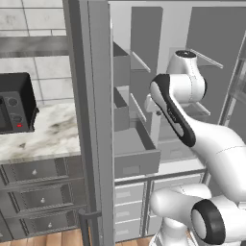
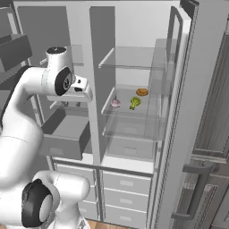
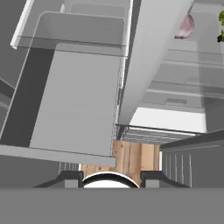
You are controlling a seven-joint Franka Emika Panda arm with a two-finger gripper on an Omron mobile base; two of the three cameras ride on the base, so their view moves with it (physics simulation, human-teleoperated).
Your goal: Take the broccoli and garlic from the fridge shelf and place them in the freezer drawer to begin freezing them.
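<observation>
The off-white garlic [image 2: 116, 103] and the green broccoli [image 2: 134, 103] lie side by side on the glass fridge shelf [image 2: 134, 115] in the right compartment. The grey freezer drawer [image 2: 66, 134] stands pulled out at the lower left, its slotted front panel [image 1: 136, 164] facing me. My gripper [image 2: 85, 95] hovers above the drawer, left of the centre divider and apart from both foods. In the hand view the gripper [image 3: 111, 180] is open with nothing between its tips. The empty drawer [image 3: 76, 100] lies below it, with the garlic [image 3: 186, 26] and broccoli [image 3: 221, 19] at the upper right.
An orange-brown food item [image 2: 142, 92] sits behind the broccoli. The upright divider [image 2: 94, 89] stands between my hand and the shelf. Open fridge doors [image 1: 96, 120] [image 2: 197, 112] flank the opening. A microwave [image 1: 14, 103] rests on the marble counter [image 1: 53, 129] above cabinet drawers [image 1: 38, 197].
</observation>
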